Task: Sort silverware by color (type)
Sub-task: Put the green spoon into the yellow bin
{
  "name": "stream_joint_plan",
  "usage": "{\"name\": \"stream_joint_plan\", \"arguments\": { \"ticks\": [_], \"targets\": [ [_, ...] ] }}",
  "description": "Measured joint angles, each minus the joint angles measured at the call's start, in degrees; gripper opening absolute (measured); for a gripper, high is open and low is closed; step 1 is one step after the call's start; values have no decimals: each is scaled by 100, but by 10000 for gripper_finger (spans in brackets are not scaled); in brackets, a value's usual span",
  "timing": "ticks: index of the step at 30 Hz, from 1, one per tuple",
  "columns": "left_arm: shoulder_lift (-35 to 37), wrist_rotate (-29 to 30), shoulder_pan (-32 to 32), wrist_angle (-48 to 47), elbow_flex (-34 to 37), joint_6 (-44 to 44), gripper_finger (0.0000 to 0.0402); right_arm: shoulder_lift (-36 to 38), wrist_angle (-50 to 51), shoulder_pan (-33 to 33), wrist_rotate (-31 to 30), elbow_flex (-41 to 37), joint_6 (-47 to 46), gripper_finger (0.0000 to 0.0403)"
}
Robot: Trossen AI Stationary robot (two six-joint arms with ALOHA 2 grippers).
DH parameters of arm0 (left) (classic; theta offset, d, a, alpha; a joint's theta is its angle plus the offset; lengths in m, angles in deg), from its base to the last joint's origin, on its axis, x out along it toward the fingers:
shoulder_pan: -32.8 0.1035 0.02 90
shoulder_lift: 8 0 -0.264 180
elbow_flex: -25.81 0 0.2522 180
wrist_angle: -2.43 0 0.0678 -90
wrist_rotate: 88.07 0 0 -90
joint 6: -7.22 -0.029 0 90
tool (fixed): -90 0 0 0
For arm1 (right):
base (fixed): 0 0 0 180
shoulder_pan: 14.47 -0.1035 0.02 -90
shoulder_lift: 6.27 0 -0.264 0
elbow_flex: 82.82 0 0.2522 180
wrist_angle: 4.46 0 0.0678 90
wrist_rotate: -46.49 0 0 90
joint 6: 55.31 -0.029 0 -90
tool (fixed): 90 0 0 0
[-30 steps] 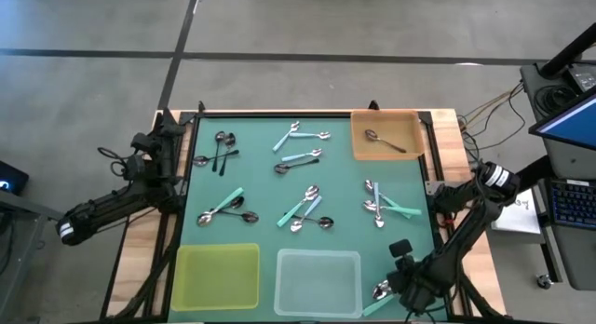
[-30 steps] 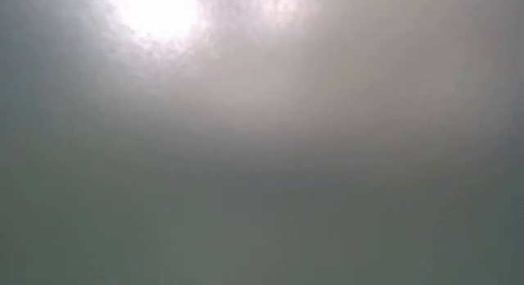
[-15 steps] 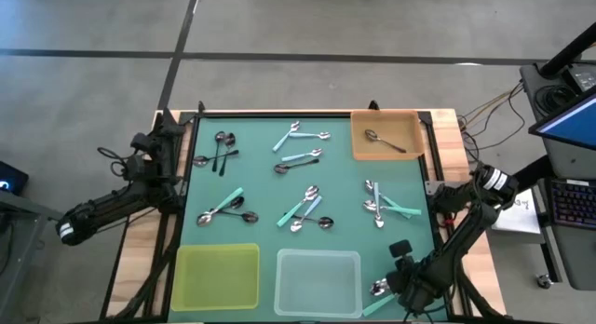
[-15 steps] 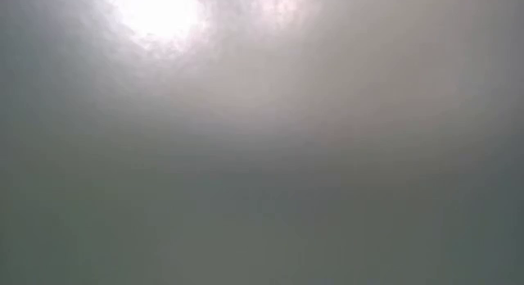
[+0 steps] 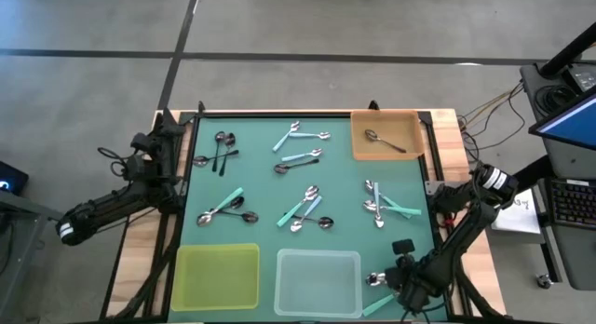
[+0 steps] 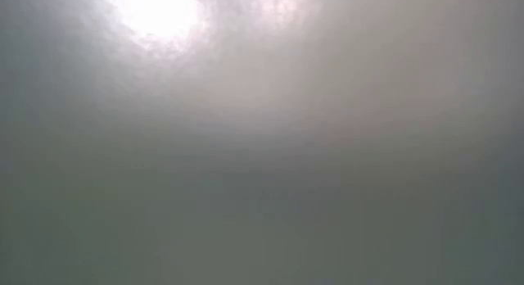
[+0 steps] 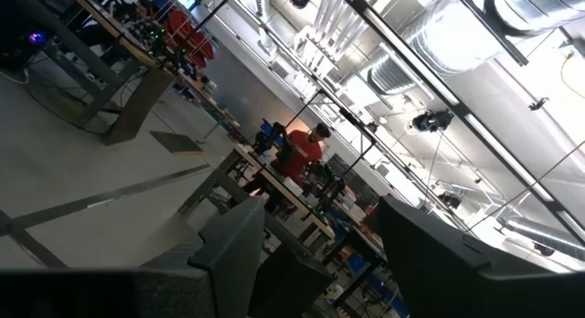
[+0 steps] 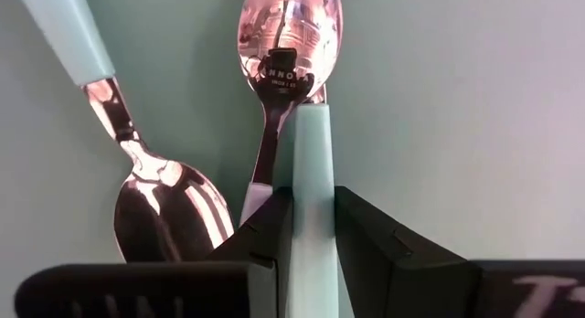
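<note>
sorting status, silverware by handle colour.

placed: one dark-handled spoon [image 5: 383, 141] lies in the orange tray [image 5: 386, 136] at the far right corner of the desk [image 5: 261, 189]. yellow tray [image 5: 218, 276] and clear tray [image 5: 318, 282], side by side along the near edge, hold nothing visible.

loose on the green mat: black-handled group [image 5: 222, 149] at far left; light blue and teal pair [image 5: 296, 134] and another spoon [image 5: 298, 159] at far centre; a mixed cluster [image 5: 307, 209] mid-desk; a teal and black set [image 5: 223, 209] to its left; a further heap [image 5: 382, 203] at right. most of the lot unsorted.

in hand: right gripper [image 8: 311, 228] at the near right corner, just beside the clear tray, its fingers [image 8: 370, 245] pressed against both sides of a teal spoon handle [image 8: 312, 185]. a second spoon [image 8: 146, 185] lies alongside; whether it touches the grip cannot be told.

idle: left gripper [image 5: 163, 138] parked off the desk's far left edge, fingers half open, holding nothing.

judgement: early stage, one piece filed, one being taken up, the rest left. low view shows nothing usable.
</note>
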Motion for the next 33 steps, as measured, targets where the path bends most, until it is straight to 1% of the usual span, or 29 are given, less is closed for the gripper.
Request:
{"name": "stream_joint_plan", "arguments": {
  "ticks": [8, 12, 17, 20, 21, 22, 25, 26, 28, 31, 33],
  "targets": [
    [-4, 0, 0, 1, 0, -1, 201, -4, 7, 2, -129, -4, -649, 64],
    [-7, -1, 0, 2, 0, -1, 201, -4, 7, 18, -366, -4, -779, 63],
    [-7, -2, 0, 2, 0, 1, 201, 0, 9, 113, -443, -4, -781, 63],
    [-5, -207, 0, 6, -2, 405, 201, 0, 7, 195, -511, -6, -761, 63],
    [-4, -413, 0, 7, -2, 527, 201, 2, 8, 228, -531, -7, -733, 63],
    [-4, -775, 0, 5, -2, 572, 201, 2, 10, 267, -539, -7, -714, 63],
    [-14, -2278, -1, 11, -2, 616, 201, 17, 16, 373, -599, -7, -709, 63],
    [-26, -2655, 5, 30, -2, 671, 201, 23, 15, 405, -667, -10, -709, 63],
    [-35, -3119, 5, 31, -53, 876, 201, 65, 12, 470, -850, -38, -723, 63],
    [-38, -3694, 5, 61, -159, 1587, 201, 222, 1, 569, -1256, -194, -934, 63],
    [-44, -4214, 5, 4, -207, 1764, 201, 401, 95, 641, -1480, -366, -1125, 63]
  ]
}}
